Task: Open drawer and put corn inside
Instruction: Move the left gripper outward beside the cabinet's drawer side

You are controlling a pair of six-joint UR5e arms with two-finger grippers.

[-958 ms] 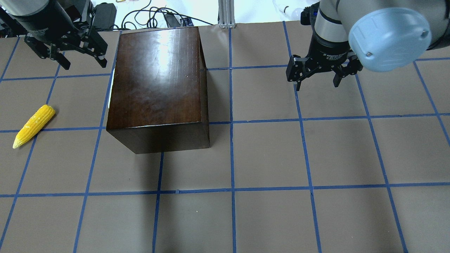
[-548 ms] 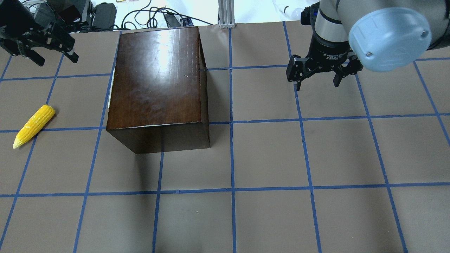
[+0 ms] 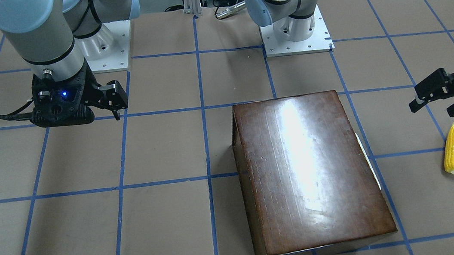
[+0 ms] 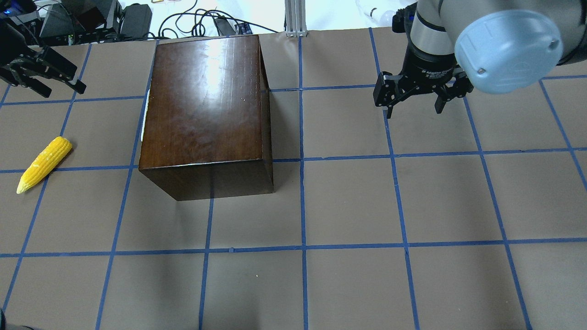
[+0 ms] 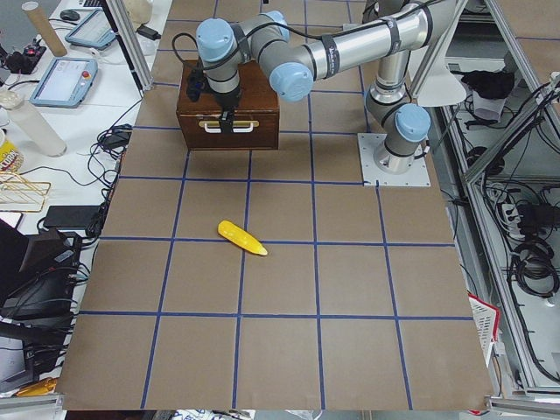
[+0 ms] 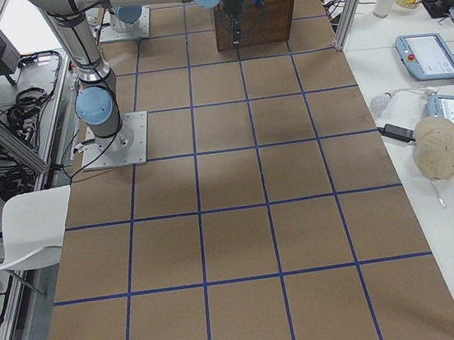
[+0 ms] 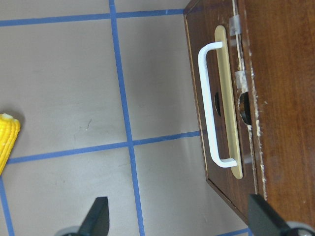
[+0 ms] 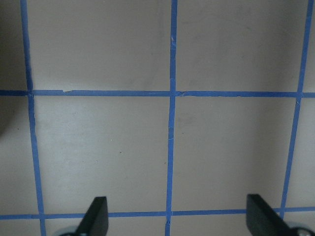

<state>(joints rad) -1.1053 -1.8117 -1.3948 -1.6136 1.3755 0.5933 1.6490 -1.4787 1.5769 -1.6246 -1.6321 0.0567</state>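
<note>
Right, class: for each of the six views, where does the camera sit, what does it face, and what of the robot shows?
Overhead: behind the robot, looking down; left gripper, right gripper, box.
Front-facing: across the table, facing the robot; both bases, both grippers.
Exterior left: table's end; left arm near, at the box.
Exterior right: opposite end; right arm near, box far.
Left wrist: faces the drawer; own fingers.
Right wrist: faces bare table; own fingers.
Shared: overhead and front-facing both show the corn.
</note>
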